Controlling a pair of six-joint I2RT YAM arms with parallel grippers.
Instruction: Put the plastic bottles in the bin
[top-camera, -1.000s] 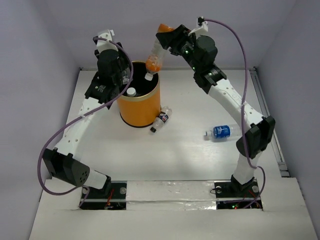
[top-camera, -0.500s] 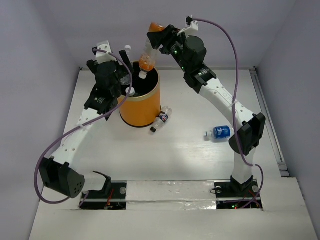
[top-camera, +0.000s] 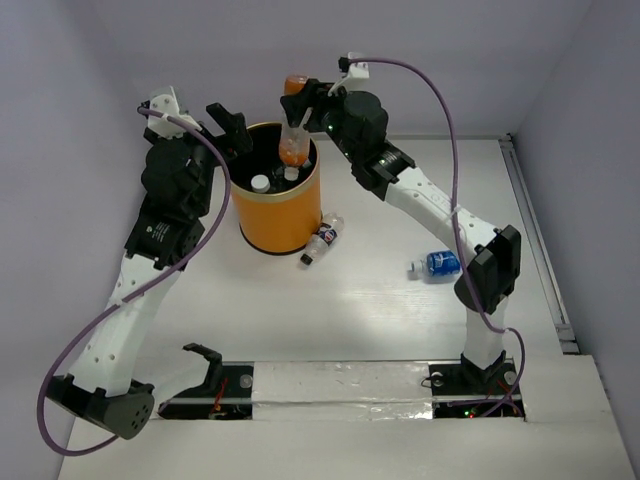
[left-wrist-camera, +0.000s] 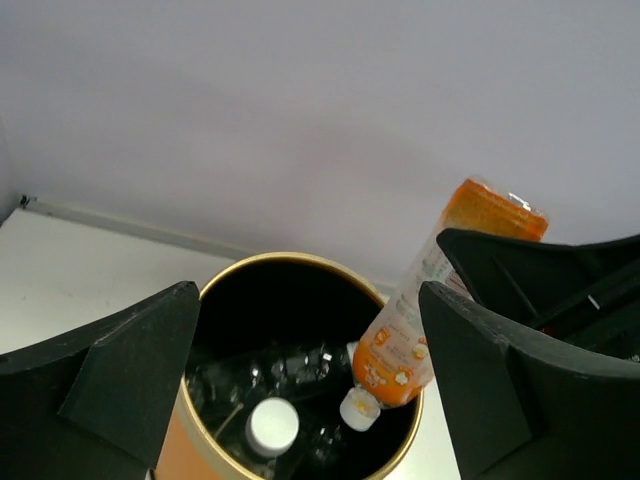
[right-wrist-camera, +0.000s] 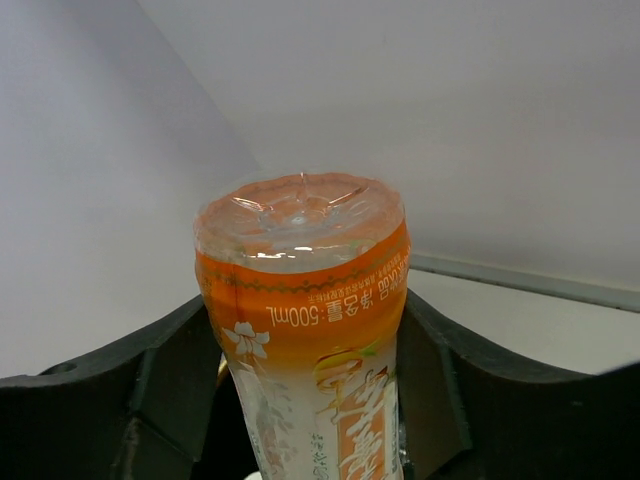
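Note:
The orange-yellow bin (top-camera: 277, 215) with its gold rim (left-wrist-camera: 300, 262) stands at the back left. My right gripper (top-camera: 303, 103) is shut on an orange-labelled bottle (top-camera: 292, 140) (right-wrist-camera: 305, 320), which hangs cap down in the bin's mouth (left-wrist-camera: 398, 350). Clear bottles lie in the black inside, one with a white cap (left-wrist-camera: 272, 428). My left gripper (top-camera: 230, 130) (left-wrist-camera: 310, 390) stands open just left of the rim, holding nothing. On the table lie a clear bottle (top-camera: 321, 240) against the bin's right foot and a blue-labelled bottle (top-camera: 437, 264) farther right.
The back wall rises right behind the bin. A metal rail (top-camera: 535, 245) runs along the table's right edge. Purple cables loop off both arms.
My left gripper has opened wide and drawn back to the left of the bin. The right arm has carried the orange bottle left and lower, into the bin's mouth.

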